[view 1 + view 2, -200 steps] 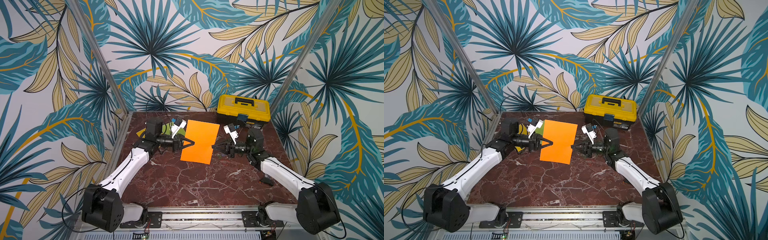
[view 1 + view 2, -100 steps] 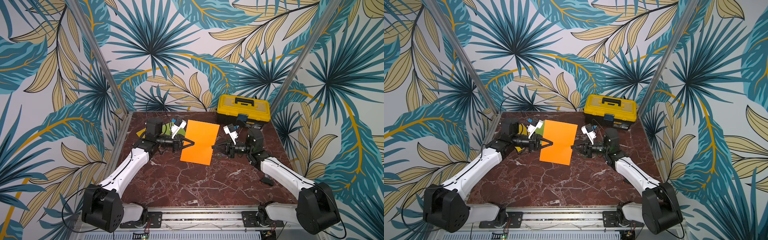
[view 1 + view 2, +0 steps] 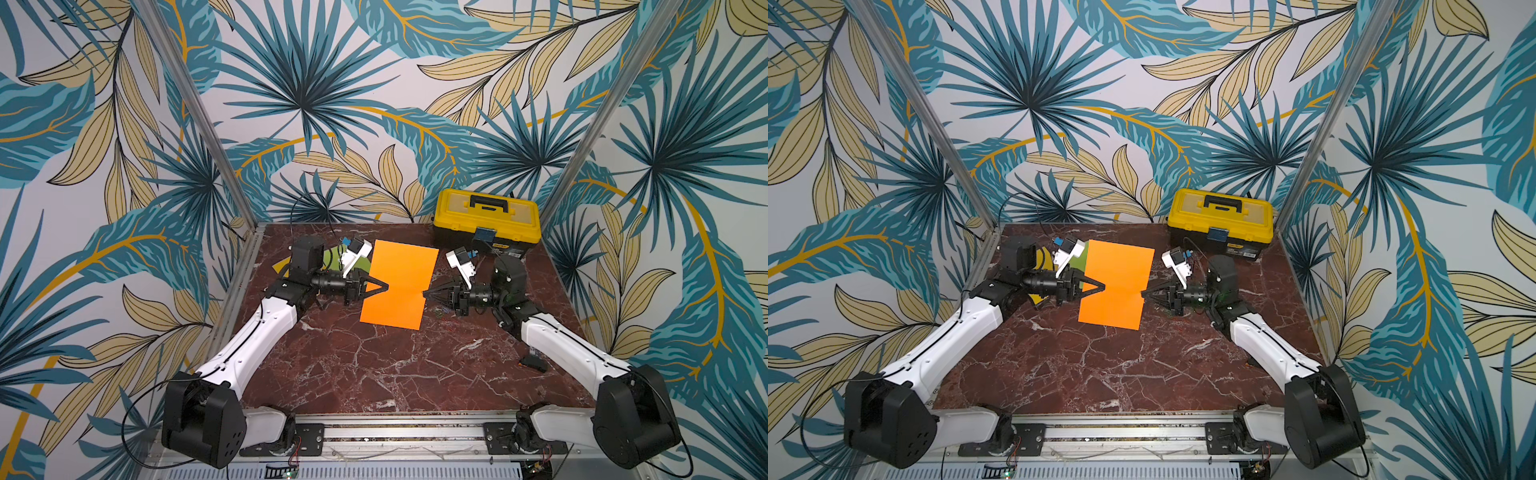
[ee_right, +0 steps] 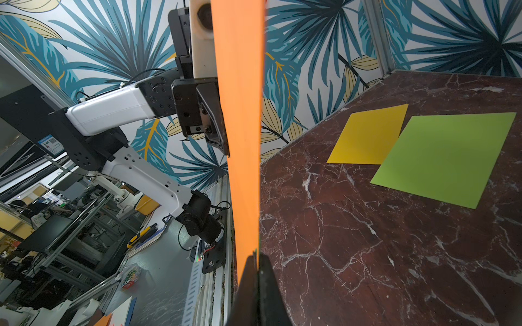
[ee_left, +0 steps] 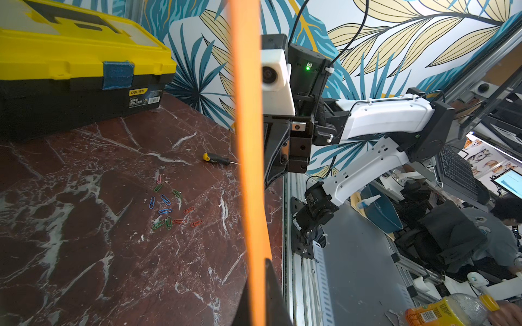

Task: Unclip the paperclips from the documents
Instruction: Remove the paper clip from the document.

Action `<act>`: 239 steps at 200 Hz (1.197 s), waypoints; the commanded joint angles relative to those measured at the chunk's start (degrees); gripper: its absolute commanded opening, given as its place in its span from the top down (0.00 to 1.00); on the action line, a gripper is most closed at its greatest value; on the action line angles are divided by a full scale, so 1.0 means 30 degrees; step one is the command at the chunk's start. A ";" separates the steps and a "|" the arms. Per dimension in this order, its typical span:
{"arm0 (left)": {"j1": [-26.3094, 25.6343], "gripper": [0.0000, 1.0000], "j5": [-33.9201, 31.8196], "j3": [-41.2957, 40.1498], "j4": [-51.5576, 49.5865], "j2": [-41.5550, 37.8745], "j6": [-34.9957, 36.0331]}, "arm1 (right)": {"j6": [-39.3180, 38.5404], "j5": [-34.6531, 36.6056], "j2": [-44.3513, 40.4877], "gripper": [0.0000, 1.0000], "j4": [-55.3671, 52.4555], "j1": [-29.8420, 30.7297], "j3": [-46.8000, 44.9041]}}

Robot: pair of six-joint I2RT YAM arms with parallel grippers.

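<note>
The orange document [image 3: 399, 286] [image 3: 1115, 286] hangs above the table, stretched between my two grippers. My left gripper [image 3: 386, 286] [image 5: 257, 279] is shut on its left edge. On the opposite edge my right gripper [image 3: 424, 293] [image 4: 257, 256] is shut too. Both wrist views show the orange sheet [image 5: 248, 141] [image 4: 243, 113] nearly edge-on. Whether a clip sits on it I cannot tell. Several loose coloured paperclips [image 5: 169, 206] [image 3: 438, 311] lie on the table under my right gripper. The lime green document [image 4: 440, 158] and the golden yellow document [image 4: 370, 135] lie flat at the back left, behind my left arm.
A yellow-and-black toolbox [image 3: 486, 220] [image 5: 70, 56] stands shut at the back right corner. A small screwdriver [image 5: 216, 159] [image 3: 534, 363] lies near the right edge beside my right arm. Patterned walls enclose the dark marble table [image 3: 374, 365] on three sides.
</note>
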 commanded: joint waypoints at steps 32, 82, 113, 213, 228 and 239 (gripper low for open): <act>0.0502 1.00 -0.0072 -0.0051 0.0080 -0.0622 0.0268 | -0.0595 0.0182 -0.0312 0.95 -0.1210 -0.0115 0.0242; 0.0532 1.00 -0.0045 -0.0051 0.0094 -0.0699 0.0279 | -0.0719 0.0259 -0.0239 0.95 -0.1398 -0.0124 0.0314; 0.0561 1.00 -0.0014 -0.0059 0.0102 -0.0754 0.0257 | -0.0779 0.0261 -0.0209 0.94 -0.1511 -0.0125 0.0333; 0.0686 1.00 0.0075 -0.0114 0.0095 -0.0816 0.0274 | -0.1101 0.0508 -0.0268 0.94 -0.1977 -0.0149 0.0376; 0.0709 1.00 0.0075 -0.0111 0.0095 -0.0845 0.0281 | -0.1159 0.0535 -0.0282 0.94 -0.2044 -0.0151 0.0396; 0.0708 1.00 0.0084 -0.0110 0.0087 -0.0871 0.0263 | -0.1148 0.0507 -0.0275 0.94 -0.2032 -0.0160 0.0403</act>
